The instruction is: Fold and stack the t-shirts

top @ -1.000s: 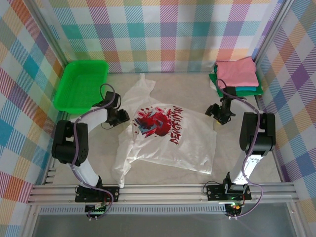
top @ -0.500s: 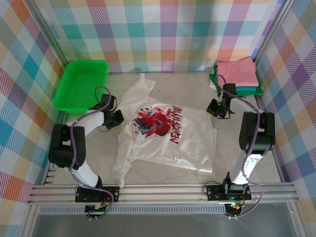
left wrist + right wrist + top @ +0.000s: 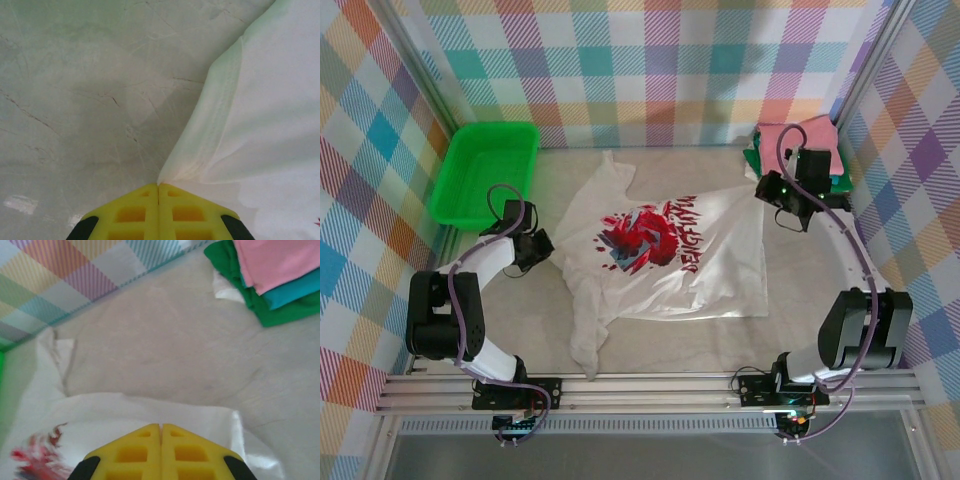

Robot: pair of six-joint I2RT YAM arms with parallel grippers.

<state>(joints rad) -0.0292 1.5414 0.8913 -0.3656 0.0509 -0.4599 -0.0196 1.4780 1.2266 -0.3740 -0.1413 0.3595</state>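
The workspace is boxed in on three sides by pastel plaid walls (image 3: 650, 70), checked in pink, teal, yellow and orange. The tabletop (image 3: 520, 320) is done in a pale grey-beige marble look with thin dark veins. Aluminium rails (image 3: 650, 385) are run along the near edge. Everything is lit softly and evenly.

From up top I get bright, even light: shadows on the table (image 3: 720, 340) are soft and short. The white t-shirt (image 3: 720, 270) runs close to blown out, its folds barely reading. On the left wrist feed a faint grey shadow lies on the table beside the cloth, with a greenish cast toward the top edge. The right wrist feed is softer — the red print (image 3: 35, 456) at lower left is smeared.
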